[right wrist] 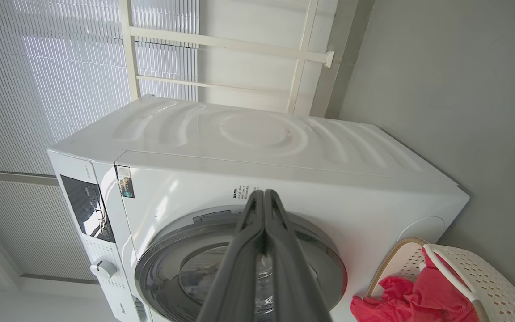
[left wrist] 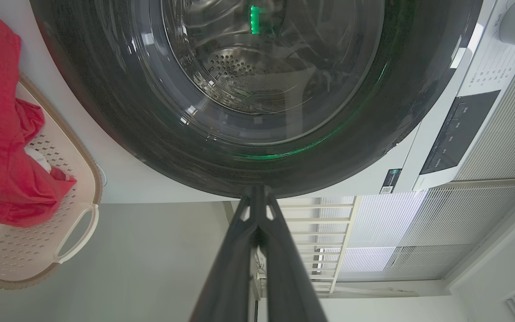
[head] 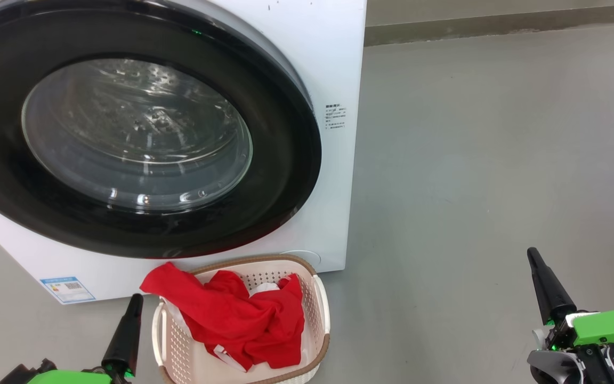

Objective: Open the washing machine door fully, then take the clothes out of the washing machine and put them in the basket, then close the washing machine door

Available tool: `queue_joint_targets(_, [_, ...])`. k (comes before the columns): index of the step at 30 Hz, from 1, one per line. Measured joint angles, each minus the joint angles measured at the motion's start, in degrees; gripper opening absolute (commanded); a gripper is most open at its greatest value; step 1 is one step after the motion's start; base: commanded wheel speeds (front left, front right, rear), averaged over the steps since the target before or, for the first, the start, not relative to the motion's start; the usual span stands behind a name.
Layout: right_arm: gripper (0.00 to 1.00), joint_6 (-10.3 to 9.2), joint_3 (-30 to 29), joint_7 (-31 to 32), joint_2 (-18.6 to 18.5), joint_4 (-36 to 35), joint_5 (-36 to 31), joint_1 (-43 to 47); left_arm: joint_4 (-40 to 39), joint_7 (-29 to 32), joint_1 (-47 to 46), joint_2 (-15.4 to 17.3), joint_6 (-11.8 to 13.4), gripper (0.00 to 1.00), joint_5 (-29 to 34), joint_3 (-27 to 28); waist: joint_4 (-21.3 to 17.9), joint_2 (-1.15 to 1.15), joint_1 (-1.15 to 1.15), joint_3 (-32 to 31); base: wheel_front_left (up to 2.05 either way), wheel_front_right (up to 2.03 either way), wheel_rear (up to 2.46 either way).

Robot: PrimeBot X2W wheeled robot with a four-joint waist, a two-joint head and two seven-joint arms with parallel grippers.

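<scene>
The washing machine door (head: 136, 133) sits closed against the washing machine (head: 333, 64). The clothes (head: 243, 320) lie heaped in the basket (head: 322, 312) on the floor (head: 472, 160) just before it. The left hand (head: 136, 298) and right hand (head: 532, 254) flank the basket, fingers pressed together, empty.

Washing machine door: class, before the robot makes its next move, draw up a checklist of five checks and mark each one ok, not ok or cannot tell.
1. Washing machine door looks flush on the washing machine: ok; latched: cannot tell.
2. Drum behind the glass shows no red fabric: ok.
3. Clothes in the basket: ok, one fold drapes over its rim.
4. Left gripper shut, empty: ok.
5. Right gripper shut, empty, away from the machine: ok.
</scene>
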Motion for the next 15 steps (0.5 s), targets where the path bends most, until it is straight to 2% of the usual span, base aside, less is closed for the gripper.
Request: queue_joint_targets(15, [0.00,0.00,-0.10,0.16,0.04,-0.05,0.00,-0.02,0.00,0.01,0.00,-0.02,0.00,0.00,0.00,0.12,0.00,0.00,0.00,0.00,0.00,0.00,0.00])
